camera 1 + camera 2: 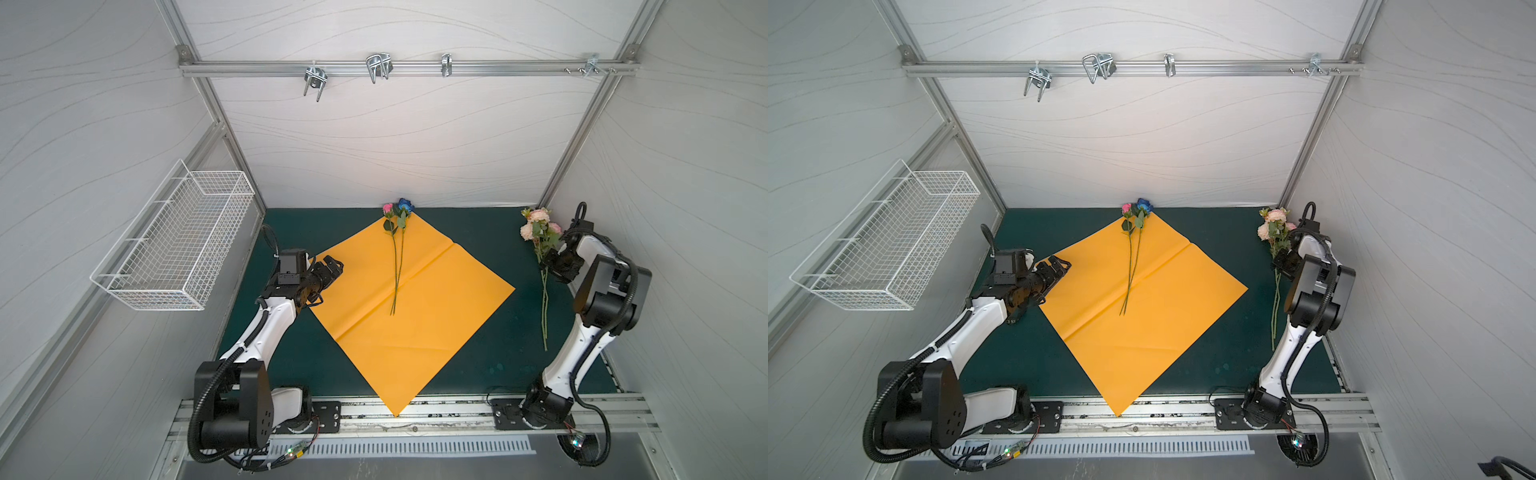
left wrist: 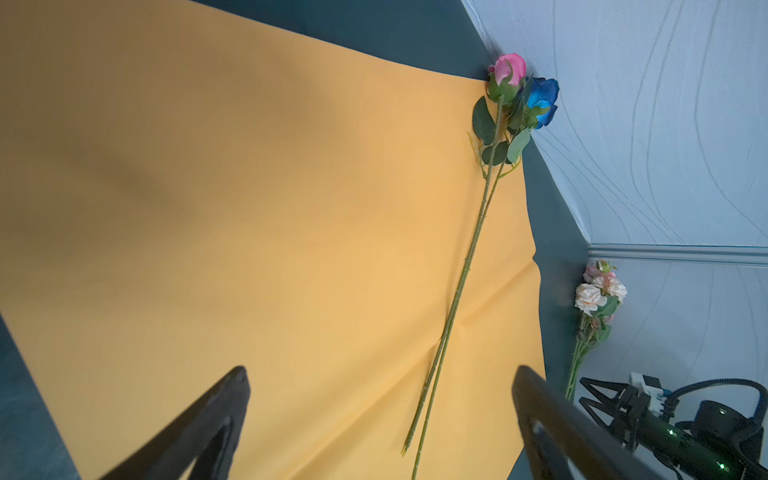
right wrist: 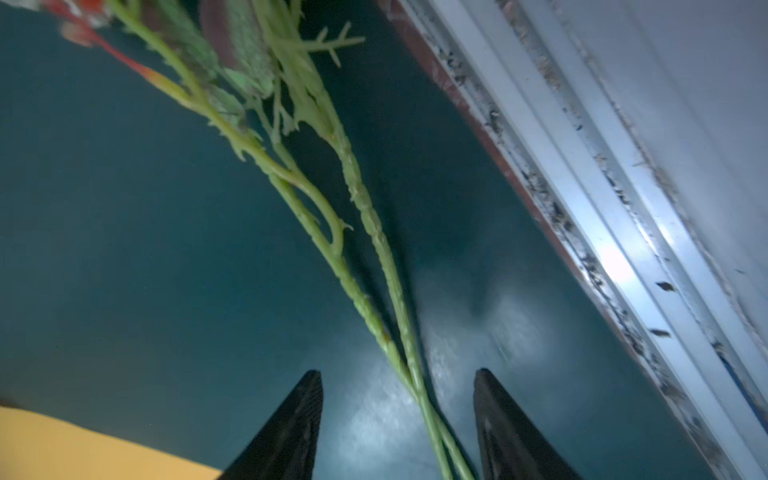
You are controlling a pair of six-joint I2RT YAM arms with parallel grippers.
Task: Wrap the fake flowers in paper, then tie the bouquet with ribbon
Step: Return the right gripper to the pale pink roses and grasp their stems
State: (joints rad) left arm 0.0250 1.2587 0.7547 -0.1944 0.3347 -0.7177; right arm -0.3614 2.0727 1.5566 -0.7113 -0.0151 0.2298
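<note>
The fake flowers of the bouquet lie in two lots. A pink and a blue rose [image 1: 397,208] [image 1: 1137,207] [image 2: 519,87] rest on the orange paper sheet [image 1: 415,324] [image 1: 1142,332], long stems crossing near its centre fold. A peach and pink bunch [image 1: 538,226] [image 1: 1275,226] [image 2: 598,291] lies on the green mat at the right. My right gripper [image 1: 546,264] [image 1: 1279,262] [image 3: 399,371] is open, low over the bunch; its two thin stems [image 3: 374,232] pass between the fingers, touching neither. My left gripper [image 1: 337,266] [image 1: 1064,265] [image 2: 381,370] hangs wide open above the paper's left corner, holding nothing.
A white wire basket [image 1: 174,245] hangs on the left wall. Metal hooks [image 1: 378,66] sit on the back rail. An aluminium frame rail [image 3: 602,208] runs along the mat's right edge, close to my right gripper. The paper's near corner overhangs the front rail [image 1: 415,411].
</note>
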